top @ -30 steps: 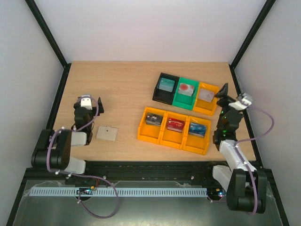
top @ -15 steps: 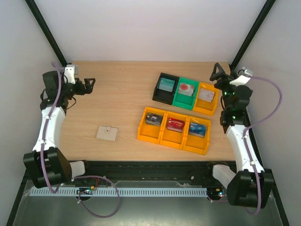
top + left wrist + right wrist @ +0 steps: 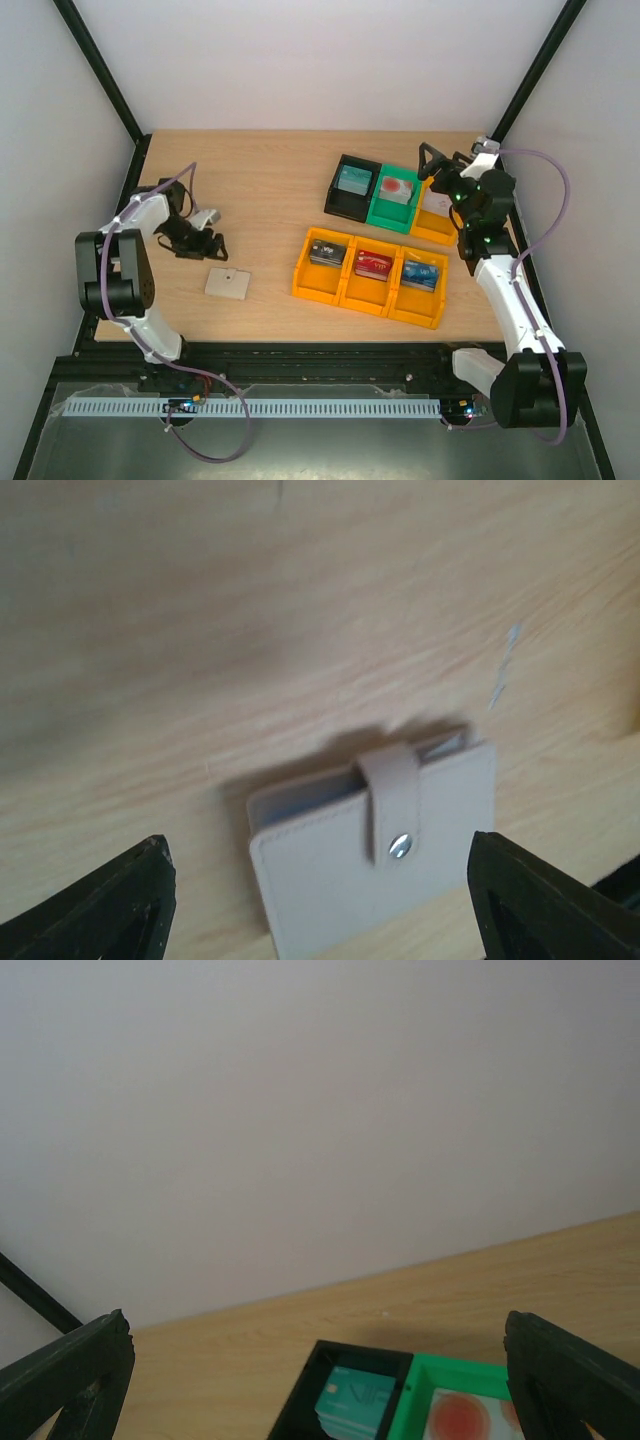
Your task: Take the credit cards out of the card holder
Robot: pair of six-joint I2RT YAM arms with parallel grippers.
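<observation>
- The card holder lay snapped shut, no credit cards out.
- My left gripper hovered near it, jaws apart.
- My right gripper gaped too.

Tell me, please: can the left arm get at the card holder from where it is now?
Probably yes. The left pincer hangs open near the card holder, which lies closed and alone on the table; nothing stands between them.

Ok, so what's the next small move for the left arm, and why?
Probably lower the open left gripper toward the card holder. It lies shut on the table, its snap tab fastened, framed between the gripper's fingers in the wrist view and not yet touched.
</observation>
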